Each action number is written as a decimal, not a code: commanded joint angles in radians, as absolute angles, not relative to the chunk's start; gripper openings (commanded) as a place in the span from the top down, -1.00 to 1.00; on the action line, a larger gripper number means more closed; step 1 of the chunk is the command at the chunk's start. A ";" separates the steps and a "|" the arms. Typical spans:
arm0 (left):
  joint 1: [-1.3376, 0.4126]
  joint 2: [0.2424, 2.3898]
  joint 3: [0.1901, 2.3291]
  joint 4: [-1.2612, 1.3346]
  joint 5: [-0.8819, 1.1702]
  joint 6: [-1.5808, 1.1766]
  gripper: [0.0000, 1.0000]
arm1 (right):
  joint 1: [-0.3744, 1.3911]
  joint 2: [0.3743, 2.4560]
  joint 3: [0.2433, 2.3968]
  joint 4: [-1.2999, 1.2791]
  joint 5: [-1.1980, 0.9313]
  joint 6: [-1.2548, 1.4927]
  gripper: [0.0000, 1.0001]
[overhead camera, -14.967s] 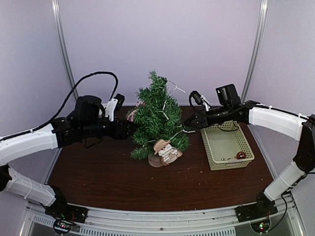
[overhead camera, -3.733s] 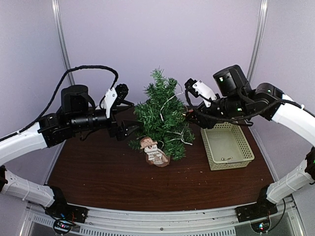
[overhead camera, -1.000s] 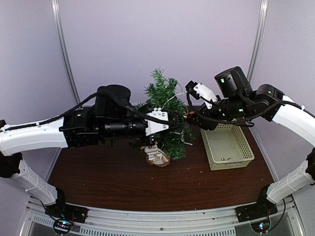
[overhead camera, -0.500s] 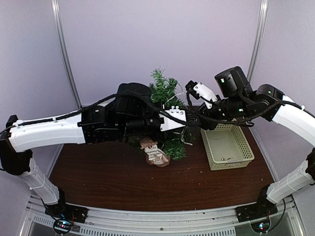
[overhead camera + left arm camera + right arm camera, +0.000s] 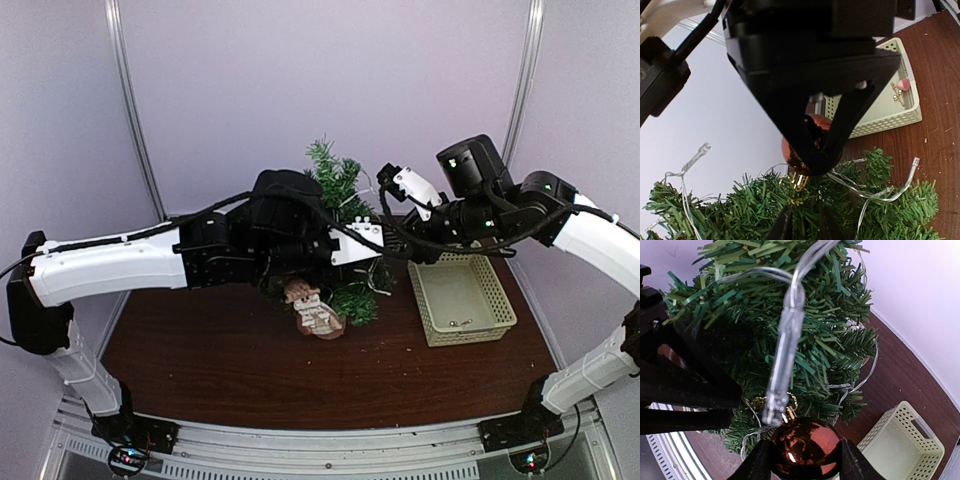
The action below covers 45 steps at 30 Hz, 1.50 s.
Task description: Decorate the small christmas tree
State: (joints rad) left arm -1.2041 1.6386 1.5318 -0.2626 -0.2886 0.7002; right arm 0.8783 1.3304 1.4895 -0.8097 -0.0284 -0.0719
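The small christmas tree (image 5: 333,180) stands at the back middle of the table, wound with a clear light string (image 5: 785,350). My right gripper (image 5: 806,455) is shut on a shiny red ball (image 5: 805,445) and holds it against the tree's right side. The ball's gold cap (image 5: 799,180) and a gold cord touch the needles. My left arm reaches across the tree front. My left gripper (image 5: 804,220) sits right below the ball (image 5: 789,150), its fingers a little apart with only green needles between them. In the top view both grippers meet at the tree's right side, left (image 5: 368,240) and right (image 5: 392,238).
A pale green basket (image 5: 475,333) sits on the table right of the tree, with a small gold ornament (image 5: 897,92) and a pink piece (image 5: 903,85) inside. A small figurine (image 5: 314,308) stands at the tree's foot. White walls close the back and sides.
My left arm has stretched further right across the tree front, and its gripper has arrived at the ball. The right arm has risen and brought the ball from the basket to the tree.
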 commanded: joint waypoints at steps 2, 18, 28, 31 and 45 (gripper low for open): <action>-1.193 1.646 1.560 -0.233 -0.302 0.680 0.61 | 0.874 1.322 1.496 -0.783 -0.038 -0.073 0.16; -1.177 1.672 1.593 -0.238 -0.308 0.672 0.71 | 0.874 1.321 1.497 -0.784 -0.044 -0.074 0.16; -1.176 1.677 1.595 -0.245 -0.293 0.669 0.79 | 0.874 1.320 1.496 -0.780 -0.050 -0.073 0.16; -1.176 1.679 1.597 -0.245 -0.300 0.669 0.81 | 0.874 1.322 1.496 -0.778 -0.052 -0.074 0.16; -1.172 1.680 1.603 -0.242 -0.302 0.659 0.94 | 0.874 1.324 1.496 -0.781 -0.050 -0.075 0.16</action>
